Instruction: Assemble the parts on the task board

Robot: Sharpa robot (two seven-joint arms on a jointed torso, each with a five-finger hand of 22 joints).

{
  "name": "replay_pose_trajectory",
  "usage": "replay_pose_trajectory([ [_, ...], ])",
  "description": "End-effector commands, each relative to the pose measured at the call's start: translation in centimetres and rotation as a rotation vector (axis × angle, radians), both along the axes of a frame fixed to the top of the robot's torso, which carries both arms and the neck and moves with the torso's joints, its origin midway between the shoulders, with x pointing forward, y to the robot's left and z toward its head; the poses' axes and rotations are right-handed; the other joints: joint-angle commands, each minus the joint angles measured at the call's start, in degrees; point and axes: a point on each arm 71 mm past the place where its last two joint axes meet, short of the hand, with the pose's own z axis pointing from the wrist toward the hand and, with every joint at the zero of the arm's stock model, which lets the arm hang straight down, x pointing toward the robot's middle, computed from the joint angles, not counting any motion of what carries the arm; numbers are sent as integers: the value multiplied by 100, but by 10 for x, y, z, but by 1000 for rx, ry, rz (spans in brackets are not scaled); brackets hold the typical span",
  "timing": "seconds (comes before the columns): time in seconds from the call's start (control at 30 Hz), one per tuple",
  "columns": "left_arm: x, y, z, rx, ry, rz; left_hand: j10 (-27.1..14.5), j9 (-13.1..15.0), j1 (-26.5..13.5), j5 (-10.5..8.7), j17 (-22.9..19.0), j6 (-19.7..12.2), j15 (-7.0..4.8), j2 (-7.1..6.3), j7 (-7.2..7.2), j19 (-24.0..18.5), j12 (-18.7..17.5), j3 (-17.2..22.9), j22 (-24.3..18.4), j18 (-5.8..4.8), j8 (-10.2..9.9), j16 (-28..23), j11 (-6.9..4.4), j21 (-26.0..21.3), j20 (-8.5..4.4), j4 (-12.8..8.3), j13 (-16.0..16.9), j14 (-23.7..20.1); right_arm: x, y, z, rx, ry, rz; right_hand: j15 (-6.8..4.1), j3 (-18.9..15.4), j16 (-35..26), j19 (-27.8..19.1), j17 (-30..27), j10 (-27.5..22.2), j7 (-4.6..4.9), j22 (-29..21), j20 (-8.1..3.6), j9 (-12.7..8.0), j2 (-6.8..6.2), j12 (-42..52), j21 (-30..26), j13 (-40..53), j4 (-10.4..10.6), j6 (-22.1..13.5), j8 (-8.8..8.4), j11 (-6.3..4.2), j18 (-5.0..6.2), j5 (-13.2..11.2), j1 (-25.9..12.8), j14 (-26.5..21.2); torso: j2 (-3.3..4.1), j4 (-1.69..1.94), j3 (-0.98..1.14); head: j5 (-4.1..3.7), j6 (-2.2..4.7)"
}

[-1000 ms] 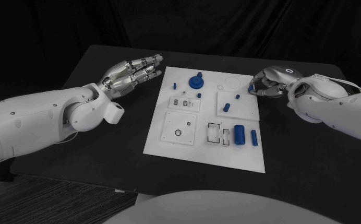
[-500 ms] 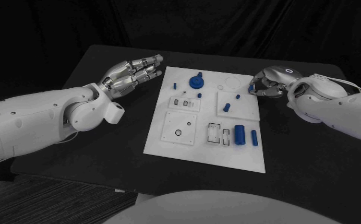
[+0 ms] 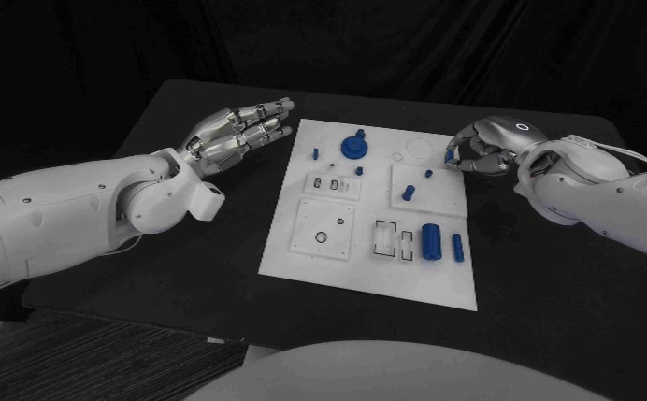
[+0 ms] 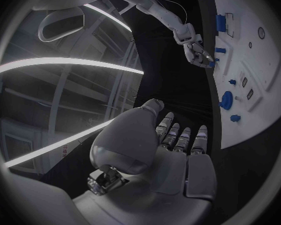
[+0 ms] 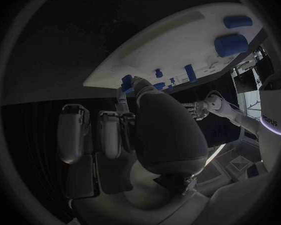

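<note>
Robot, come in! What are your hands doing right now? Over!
Left hand open beside task board. Right hand pinching small blue part at board's edge. Nothing in the way.

There is one black table (image 3: 162,261) with one white task board (image 3: 304,256) on it, and there are two white arms with two silver hands, the left hand (image 3: 243,132) and the right hand (image 3: 482,149). Eight blue parts are on the board: one round blue disc (image 3: 352,146), one fat blue cylinder (image 3: 429,240), one thin blue bar (image 3: 456,247), one short blue peg (image 3: 406,192) and four tiny blue pegs (image 3: 313,152) (image 3: 357,170) (image 3: 426,174). One more small blue part (image 5: 126,81) sits in the fingers of the right hand.
</note>
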Motion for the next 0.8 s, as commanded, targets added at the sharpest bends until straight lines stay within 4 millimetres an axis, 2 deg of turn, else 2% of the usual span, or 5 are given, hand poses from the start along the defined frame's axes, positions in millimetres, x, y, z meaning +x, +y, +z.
replay_pose_trajectory([
  [0.03, 0, -2, 0, -12, -2, -12, -9, 87, 21, 91, -19, -56, 59, 13, -26, 30, 58, 323, -2, 97, 48, 38, 48, -4, 32, -70, 61, 7, 0, 10, 19, 61, -83, 12, -4, 56, -62, 231, 1320, 568, -8, 1306, 3, 165, 0, 95, -47, 1521, -37, 125, 178, 43, 31, 132, 139, 531, 0, -2, 0, -5, 1],
  [0.27, 0, -3, 0, -11, 1, -15, -8, 88, 20, 91, -19, -53, 61, 12, -28, 31, 61, 327, -1, 97, 48, 38, 49, -3, 33, -71, 61, 7, -1, 45, 42, 102, -107, 90, -1, 70, -59, 232, 1325, 568, -1, 1307, 4, 190, 16, 95, -49, 1521, -55, 128, 184, 48, 31, 185, 154, 532, -2, 1, 0, -4, 1],
  [0.37, 0, -4, 0, -11, 1, -17, -8, 88, 20, 91, -19, -53, 61, 12, -28, 31, 61, 327, -1, 97, 48, 38, 49, -3, 33, -71, 61, 7, -2, 62, 45, 109, -95, 127, 0, 75, -59, 230, 1324, 568, 4, 1305, 5, 198, 21, 95, -54, 1521, -62, 121, 182, 50, 32, 206, 158, 532, 0, 7, -1, 8, 1],
  [0.47, 0, -4, 0, -11, 2, -19, -8, 88, 20, 91, -19, -53, 61, 12, -28, 31, 61, 327, -1, 97, 48, 38, 49, -3, 33, -71, 61, 7, -3, 81, 44, 112, -75, 166, 1, 78, -61, 227, 1322, 568, 7, 1303, 5, 203, 23, 95, -63, 1521, -68, 112, 179, 52, 34, 216, 162, 532, 1, 0, -2, 34, 1],
  [0.8, 0, -5, -1, -12, 3, -22, -8, 88, 20, 91, -19, -53, 61, 12, -28, 31, 61, 327, -1, 97, 48, 38, 49, -3, 33, -71, 61, 7, -9, 123, 31, 73, -3, 261, 12, 92, -62, 215, 1320, 568, 32, 1294, 10, 242, 43, 95, -94, 1521, -98, 152, 206, 71, 41, 243, 176, 531, -2, 7, -5, 13, 1],
])
